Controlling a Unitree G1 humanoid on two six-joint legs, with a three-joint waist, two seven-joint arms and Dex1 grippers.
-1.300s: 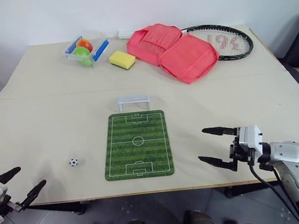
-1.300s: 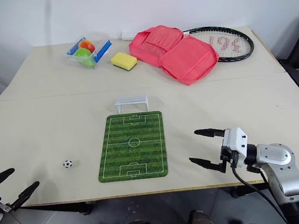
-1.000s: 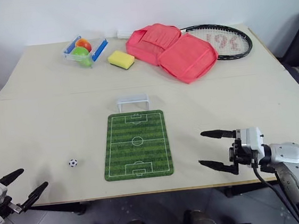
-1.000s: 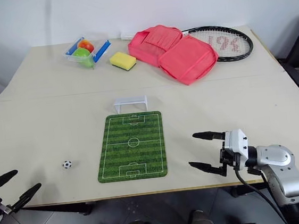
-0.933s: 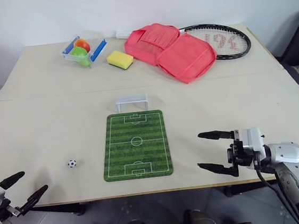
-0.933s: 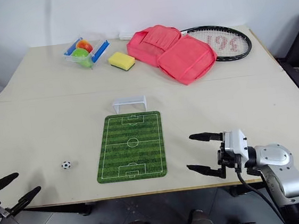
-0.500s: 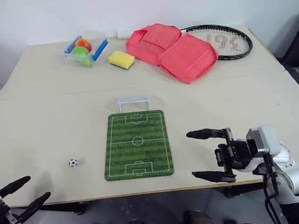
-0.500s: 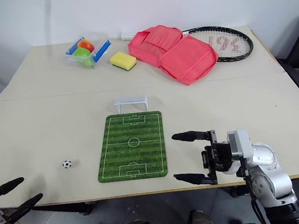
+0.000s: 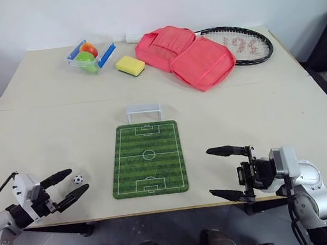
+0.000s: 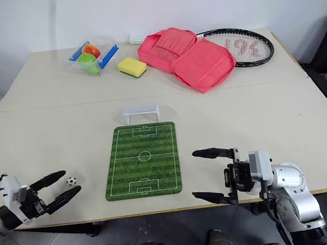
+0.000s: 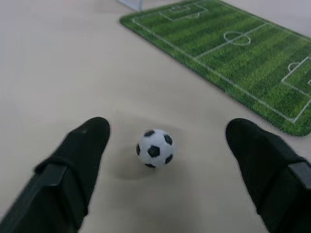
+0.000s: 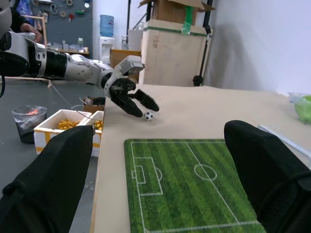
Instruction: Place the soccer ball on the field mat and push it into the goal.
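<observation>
The left tool (image 9: 65,185) is at the near-left edge of the surface (image 9: 53,128), fingers spread apart and grasping nothing, and the soccer ball (image 9: 77,179) sits right at its fingertips. In the left wrist view the ball (image 11: 155,148) rests on the bare surface in the gap between the two black fingers (image 11: 82,150), touching neither. It lies just left of the field mat (image 9: 148,158), not yet on it.

That ball looks tiny, hard and smooth, and surely very light; being round, it will roll off at the slightest nudge. My call: take it across its middle, one finger on each side, closing gently so it doesn't squirt out. A ball has no long axis, so any approach angle works.

The mat is what gives direction: its long axis runs near to far, and the goal (image 9: 143,111) stands just beyond its far end, mouth facing back down the pitch. The push has to go straight along that line, away from the robot.

Over on the near right, the right tool (image 9: 230,172) hovers by the mat's right edge, fingers wide apart and empty.
</observation>
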